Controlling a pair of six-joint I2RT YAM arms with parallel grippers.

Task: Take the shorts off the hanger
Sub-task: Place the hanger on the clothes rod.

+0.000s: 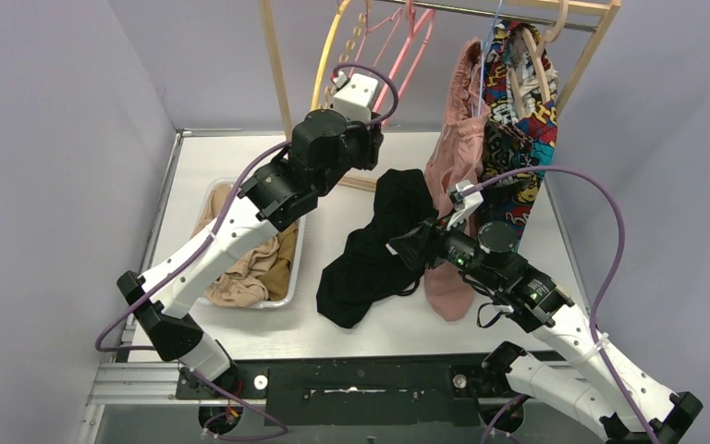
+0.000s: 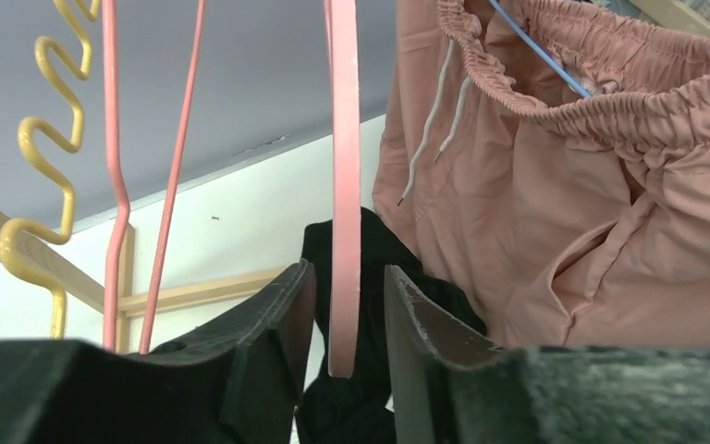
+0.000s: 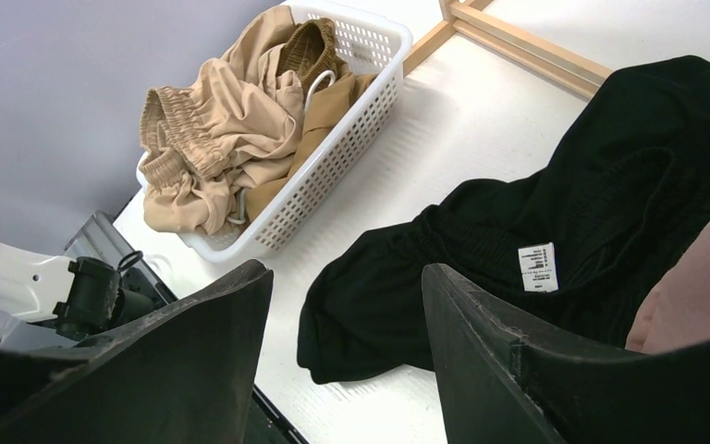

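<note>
Done: tan shorts point(image 1: 254, 268) in the white basket point(image 3: 333, 176) at 9 o'clock; black shorts point(image 1: 374, 250) loose on the table point(image 1: 268, 328), centre.
Remaining: dusty pink shorts point(image 1: 458, 139) hang from the rail point(image 1: 481, 11) at 1 o'clock.
Left tool point(image 2: 344, 310): narrow, straddling a bare pink hanger point(image 2: 343, 185), not pinching.
Right tool point(image 3: 347, 305): wide, empty, above the black shorts.

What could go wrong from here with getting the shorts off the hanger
The left pincer straddles a pink hanger without clamping it; pulling could let it slip or swing. The pink shorts trail from the rack down beside the right arm, which might snag them. The right pincer hangs open over the black shorts, so it steadies nothing.
</note>
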